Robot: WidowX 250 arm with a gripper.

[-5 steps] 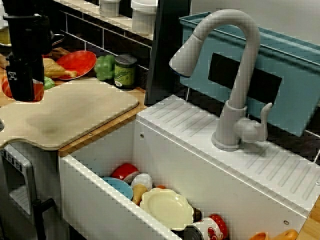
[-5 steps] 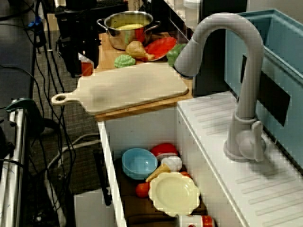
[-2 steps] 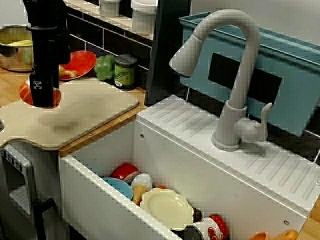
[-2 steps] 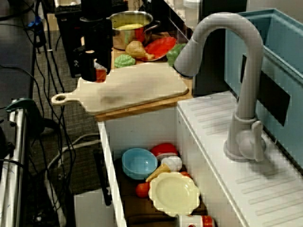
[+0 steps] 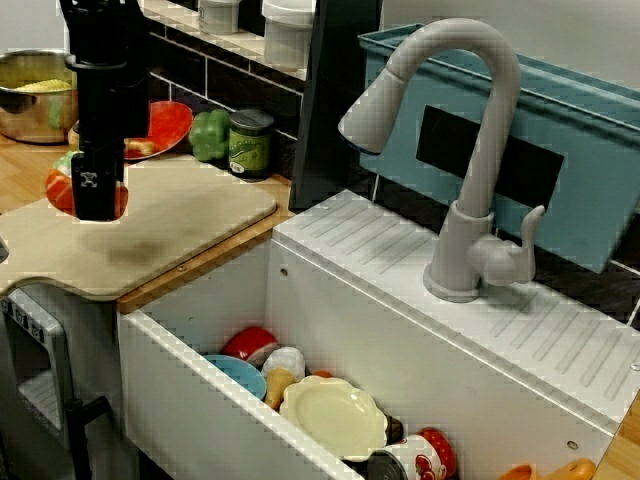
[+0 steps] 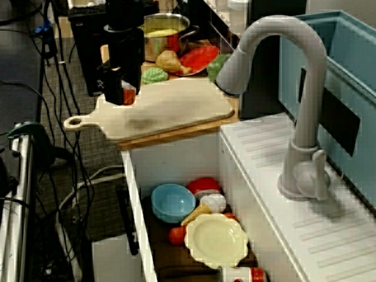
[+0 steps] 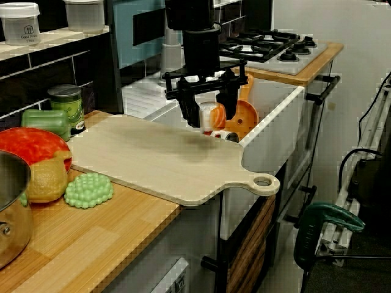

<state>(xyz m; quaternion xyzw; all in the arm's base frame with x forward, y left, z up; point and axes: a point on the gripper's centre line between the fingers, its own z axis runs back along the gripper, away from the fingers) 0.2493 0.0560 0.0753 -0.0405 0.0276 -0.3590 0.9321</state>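
Orange-and-white, the small round item [image 7: 211, 116] hangs pinched between the fingers of the black claw [image 7: 210, 118]. It is held clear above the pale wooden cutting board [image 7: 153, 160], over the half nearer the board's looped handle. The board lies on the wooden table [image 7: 104, 238] beside the white sink [image 5: 200, 400]. Off the board, apart from the claw, sit a green knobbly toy [image 7: 89, 190], a red plate [image 5: 165, 122], a steel pot [image 6: 161, 32] and a green tin [image 5: 250, 143]. The grey tap [image 5: 470, 150] arches over the sink, which holds a cream plate [image 5: 333, 415] and a blue bowl [image 6: 173, 201].

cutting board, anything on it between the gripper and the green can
No. The side view shows bare cutting board between the gripper, holding a red-and-white toy, and the green can.
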